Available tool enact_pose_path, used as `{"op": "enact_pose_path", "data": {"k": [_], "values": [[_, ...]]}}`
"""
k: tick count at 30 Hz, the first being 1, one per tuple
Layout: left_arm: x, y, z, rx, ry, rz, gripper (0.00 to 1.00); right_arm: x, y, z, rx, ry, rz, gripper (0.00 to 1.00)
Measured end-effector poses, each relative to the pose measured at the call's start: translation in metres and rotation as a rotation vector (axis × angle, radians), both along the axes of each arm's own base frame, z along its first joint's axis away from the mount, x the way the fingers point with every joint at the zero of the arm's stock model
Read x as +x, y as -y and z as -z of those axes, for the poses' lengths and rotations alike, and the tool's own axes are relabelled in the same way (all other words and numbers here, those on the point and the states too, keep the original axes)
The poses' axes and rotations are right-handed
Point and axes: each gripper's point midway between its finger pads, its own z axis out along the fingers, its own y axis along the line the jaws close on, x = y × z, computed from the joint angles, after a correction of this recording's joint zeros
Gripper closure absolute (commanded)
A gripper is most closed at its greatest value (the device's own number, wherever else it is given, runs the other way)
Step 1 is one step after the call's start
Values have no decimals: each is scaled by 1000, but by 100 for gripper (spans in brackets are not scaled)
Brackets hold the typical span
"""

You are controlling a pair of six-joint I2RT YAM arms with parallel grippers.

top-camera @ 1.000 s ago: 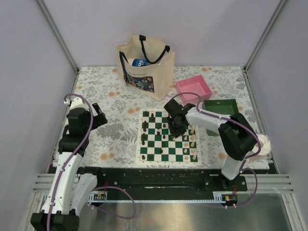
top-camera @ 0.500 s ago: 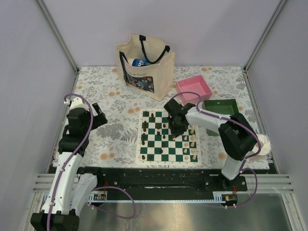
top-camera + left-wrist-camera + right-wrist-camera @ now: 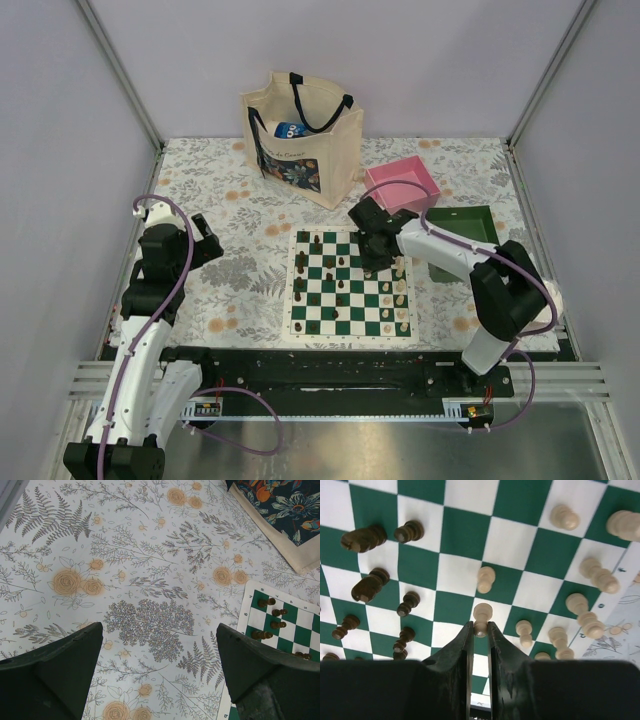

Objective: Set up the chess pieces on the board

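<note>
The green-and-white board (image 3: 350, 335) lies mid-table. Dark chess pieces (image 3: 303, 275) stand mostly on its left half and cream chess pieces (image 3: 401, 292) on its right. My right gripper (image 3: 378, 258) hangs over the board's back right part. In the right wrist view this gripper (image 3: 480, 628) is shut on a cream pawn (image 3: 482, 614), held by its head above the squares (image 3: 465, 532). Dark pieces (image 3: 367, 586) and cream pieces (image 3: 592, 575) stand below. My left gripper (image 3: 159, 628) is open over the floral cloth, left of the board's corner (image 3: 250, 610).
A cream tote bag (image 3: 300, 135) stands behind the board. A pink tray (image 3: 403, 185) and a green tray (image 3: 460, 235) sit at the back right. A floral cloth (image 3: 220, 210) covers the table. Metal frame posts stand at the corners.
My right gripper has shut on the cream pawn and shifted a little right and back over the board. The left arm has not moved.
</note>
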Motion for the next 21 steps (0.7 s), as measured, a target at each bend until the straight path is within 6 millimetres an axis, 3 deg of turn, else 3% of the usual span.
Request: {"op": "enact_pose_path", "data": {"k": [9,21], "values": [[-1,0,-3,-1,11,0,1,15,31,4,-26,5,90,82],[-1,0,-3,-1,13,0,1,21,43,9,-31,3,118,82]]}}
